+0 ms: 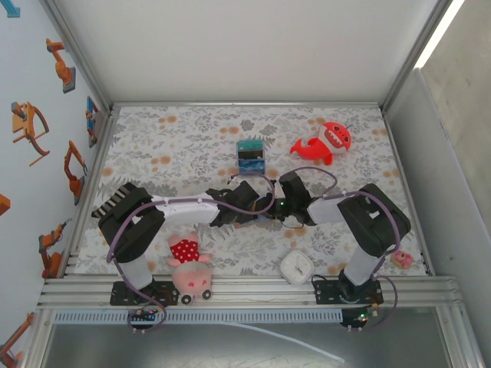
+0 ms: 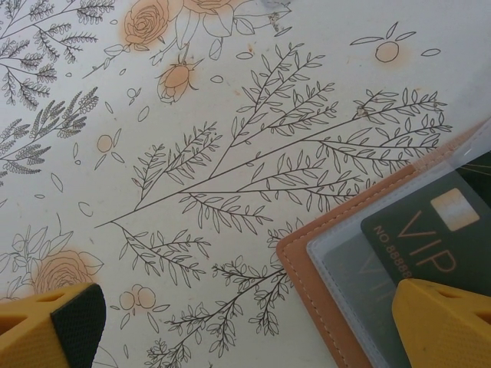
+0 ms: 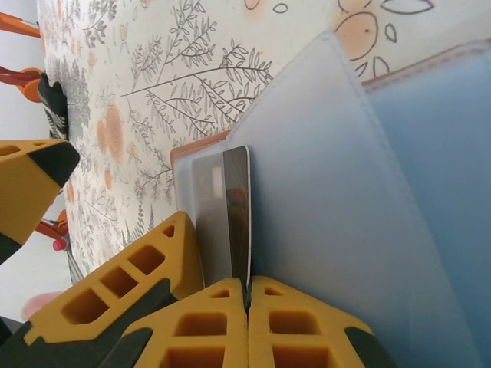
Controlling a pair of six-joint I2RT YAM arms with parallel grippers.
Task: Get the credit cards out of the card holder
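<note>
The card holder (image 2: 307, 264) lies open on the flowered desk (image 2: 192, 115) in the middle of the work area, where the two arms meet, its tan leather edge and clear pockets facing up. The right tool (image 3: 247, 295) is clenched on the short end of a dark green VIP card (image 3: 226, 207), which stands on edge between the pads and is partly out of its pocket. A frosted plastic sleeve (image 3: 330, 176) is tipped up just beside it, probably lifted by the card as it comes free. The left tool (image 2: 245, 307) is released, its jaws spread wide, with one yellow finger (image 2: 445, 326) over the holder's corner and the other out over bare desk. That placement looks meant to pin the holder down so that it does not drag along with the card, though whether the finger actually presses on it cannot be told. Another card (image 2: 430, 238) marked VIP shows faintly through a clear pocket, so by this reckoning at least one more remains to be drawn.
</note>
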